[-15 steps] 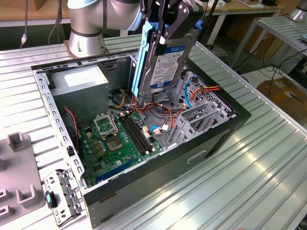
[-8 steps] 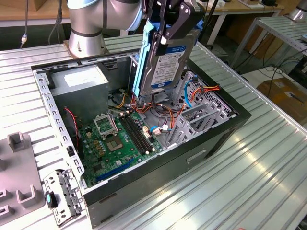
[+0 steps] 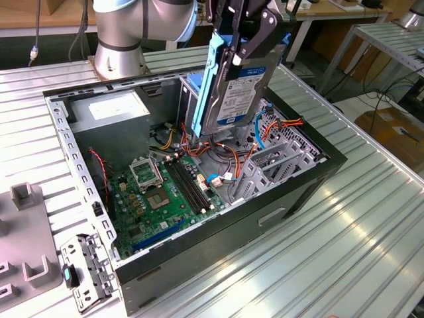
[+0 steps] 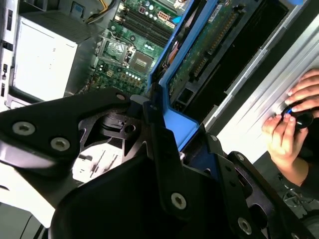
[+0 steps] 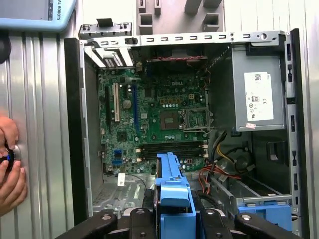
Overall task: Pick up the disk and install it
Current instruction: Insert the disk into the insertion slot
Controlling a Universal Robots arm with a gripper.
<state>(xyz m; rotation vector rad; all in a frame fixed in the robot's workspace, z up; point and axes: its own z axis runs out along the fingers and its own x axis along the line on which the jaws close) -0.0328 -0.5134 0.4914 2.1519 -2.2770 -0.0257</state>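
Note:
The disk (image 3: 233, 93), a dark hard drive with a white label and bright blue rails, hangs upright above the open computer case (image 3: 331, 160). My gripper (image 3: 246, 41) is shut on its upper end. The drive's lower end hovers just over the cables beside the grey drive cage (image 3: 192, 99). In the second wrist view the gripper (image 4: 160, 127) clamps the blue rail, and the disk (image 4: 209, 45) is seen edge-on. In the first wrist view the blue carrier of the disk (image 5: 172, 181) sits between the black fingers (image 5: 135, 219), over the case interior.
Inside the case lie a green motherboard (image 3: 165, 192), a grey power supply (image 3: 109, 109) and orange and light-blue cables (image 3: 228, 159). A person's hand (image 4: 291, 122) rests on the ribbed table beside the case. Grey fixtures (image 3: 23, 232) and a metal bracket (image 3: 86, 271) lie at the exterior view's left.

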